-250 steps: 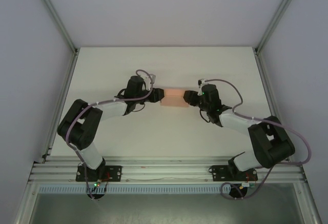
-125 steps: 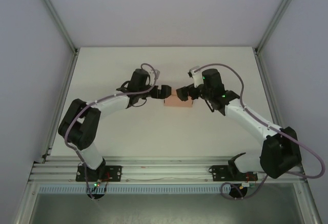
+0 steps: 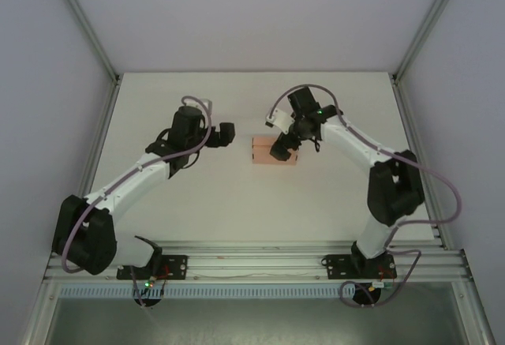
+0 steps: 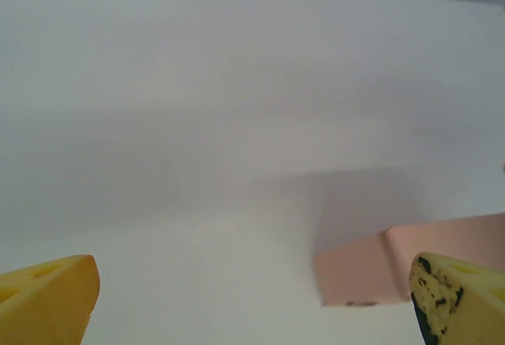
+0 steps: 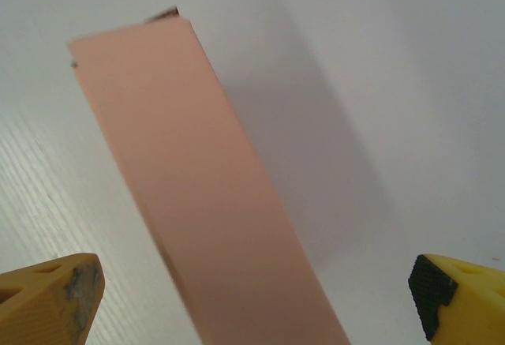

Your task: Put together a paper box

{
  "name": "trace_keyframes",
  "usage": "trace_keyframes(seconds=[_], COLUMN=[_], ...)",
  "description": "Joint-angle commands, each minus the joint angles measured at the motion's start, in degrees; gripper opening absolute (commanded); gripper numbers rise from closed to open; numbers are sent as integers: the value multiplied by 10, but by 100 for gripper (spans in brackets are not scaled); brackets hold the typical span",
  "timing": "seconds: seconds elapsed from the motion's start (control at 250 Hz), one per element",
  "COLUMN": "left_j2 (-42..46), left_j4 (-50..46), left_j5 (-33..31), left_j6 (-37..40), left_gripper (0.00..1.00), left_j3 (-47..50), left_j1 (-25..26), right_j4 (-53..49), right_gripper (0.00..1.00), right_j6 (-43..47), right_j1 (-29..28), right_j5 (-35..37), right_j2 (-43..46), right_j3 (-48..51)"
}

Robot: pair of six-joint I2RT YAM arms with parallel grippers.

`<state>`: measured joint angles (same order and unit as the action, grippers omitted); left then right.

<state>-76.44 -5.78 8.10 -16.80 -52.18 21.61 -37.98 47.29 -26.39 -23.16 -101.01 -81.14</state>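
From above, we see the paper box [image 3: 267, 151] lying on the white table [image 3: 197, 203] between the two arms. The left gripper [image 3: 227, 133] sits to the box's left, apart from it, with its jaws spread on nothing. The right gripper [image 3: 282, 149] hangs over the box's right end, and we cannot tell from here whether it touches the card. In the left wrist view the yellow fingers [image 4: 49, 301] stand wide apart at the lower corners. The box rests ahead of them, off toward the right-hand finger and partly hidden behind its tip, with bare table in the gap. In the right wrist view the fingers [image 5: 461, 298] are just as far apart and grasp nothing. The box runs as a long pink slab between them, nearer the left-hand finger, with table showing on both sides.
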Motion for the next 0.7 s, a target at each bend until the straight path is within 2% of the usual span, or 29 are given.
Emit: trace_keyframes(seconds=[0.0, 0.168, 0.284, 0.408, 0.572, 0.695], left_j2=[25, 36, 29, 19, 14, 13], left_j4=[-22, -27, -21, -22, -23, -27], left_j5=[-43, -48, -25, -4, -10, -9], left_j6=[-3, -12, -17, -23, -26, -25], left_gripper=[100, 100, 100, 100, 100, 100], left_j3=[27, 44, 43, 39, 35, 34], left_j1=[-1, -3, -3, -3, -2, -3], right_j4=[-112, -79, -60, 11, 87, 106], right_gripper=[100, 100, 100, 100, 100, 91], right_j6=[65, 69, 59, 49, 60, 66], right_j1=[4, -3, -7, -13, -31, -43], right_j5=[3, 47, 70, 98, 175, 210], right_j2=[-38, -74, -92, -93, -112, -127], right_j3=[-44, -31, -29, 10, 58, 61])
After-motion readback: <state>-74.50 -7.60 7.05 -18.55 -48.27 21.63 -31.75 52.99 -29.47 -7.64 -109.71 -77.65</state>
